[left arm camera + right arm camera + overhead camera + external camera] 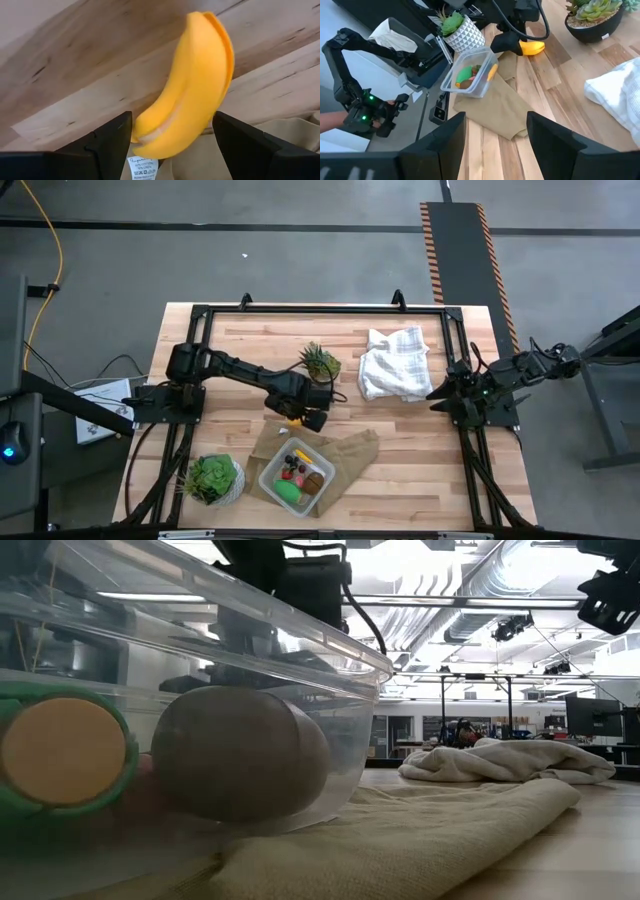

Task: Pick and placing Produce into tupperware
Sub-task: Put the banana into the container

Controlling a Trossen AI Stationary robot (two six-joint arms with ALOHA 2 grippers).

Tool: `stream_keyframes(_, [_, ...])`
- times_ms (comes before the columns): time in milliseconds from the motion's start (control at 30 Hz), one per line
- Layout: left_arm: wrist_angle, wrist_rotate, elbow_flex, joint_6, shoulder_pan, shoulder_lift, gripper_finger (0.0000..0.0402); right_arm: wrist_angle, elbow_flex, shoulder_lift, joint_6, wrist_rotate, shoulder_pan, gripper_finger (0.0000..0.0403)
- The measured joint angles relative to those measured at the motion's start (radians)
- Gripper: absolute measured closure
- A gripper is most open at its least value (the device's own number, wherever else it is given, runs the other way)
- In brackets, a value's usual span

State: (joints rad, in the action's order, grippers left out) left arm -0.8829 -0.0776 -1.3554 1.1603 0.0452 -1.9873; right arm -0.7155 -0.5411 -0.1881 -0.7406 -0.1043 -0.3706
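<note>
The yellow banana [292, 420] [532, 47] lies by the far edge of the brown cloth, mid-table. My left gripper [308, 418] [172, 145] is open, pointing down, with the banana's near end [165, 137] between its fingers. The clear tupperware [330, 463] [451, 82] [300, 650] sits on the cloth, nearer the table's near edge. It holds a green oval [289, 491], a brown kiwi [313, 480] [240, 755], a red piece [287, 474] and a yellow-orange piece [303, 455]. My right gripper [437, 395] [495, 135] waits open at the table's right edge. My left gripper has one finger [117, 137] right beside the banana's near end and the other finger [235, 140] standing apart from it. I cannot tell whether the closer finger touches the banana.
A spiky potted plant [320, 362] stands just beyond the left gripper. A crumpled white cloth [395, 362] lies toward the far right. A leafy plant in a white pot [213, 478] stands left of the tupperware. The flat brown cloth [350, 452] spreads under and right of the box.
</note>
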Motion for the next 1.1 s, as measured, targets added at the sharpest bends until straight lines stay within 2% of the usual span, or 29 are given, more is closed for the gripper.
stream_keyframes(433, [0.026, 0.024, 0.004, -0.029, 0.0, 0.0, 0.0164, -0.007, 0.0, 0.0, 0.008, -0.024, 0.0, 0.0201])
stream_keyframes(1100, [0.024, 0.036, 0.003, -0.082, 0.0, 0.002, 0.0262, -0.007, 0.0, 0.0, 0.008, -0.034, 0.0, 0.0201])
